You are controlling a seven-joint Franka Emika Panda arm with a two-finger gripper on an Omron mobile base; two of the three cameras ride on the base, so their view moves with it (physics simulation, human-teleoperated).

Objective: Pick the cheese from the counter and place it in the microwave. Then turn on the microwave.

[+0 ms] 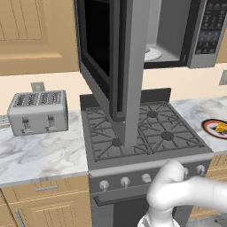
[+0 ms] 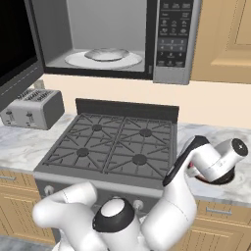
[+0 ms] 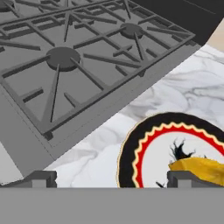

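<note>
Over on the right side of the counter (image 1: 40, 153), just past the stove (image 1: 146, 133), sits the plate (image 1: 216, 128) with the cheese (image 1: 220, 127) on it. From the left base view the plate is cut off by the right edge, so you only get a sliver of yellow wedge. From the right base view the arm's wrist covers most of the plate (image 2: 218, 180), and I can't make out the cheese there at all.

Hand view is the best look: the plate (image 3: 148, 144) with its black and red rim lies on the marble counter (image 3: 192, 92) right beside the stove (image 3: 65, 65), and the cheese (image 3: 199, 168) pokes out at the bottom right, partly hidden behind one dark fingertip (image 3: 183, 178). The gripper (image 3: 111, 179) is spread wide, one tip at each side of the frame, nothing between them. Only the tips show, and I can't tell whether that right tip is touching the cheese or just in front of it.

Microwave (image 2: 112, 37) hangs above the stove with its door (image 1: 111, 57) swung open toward the left; in the left base view that door blocks most of the inside. White turntable (image 2: 105, 56) shows clearly from the right. Toaster (image 1: 37, 111) sits far left on the counter.
</note>
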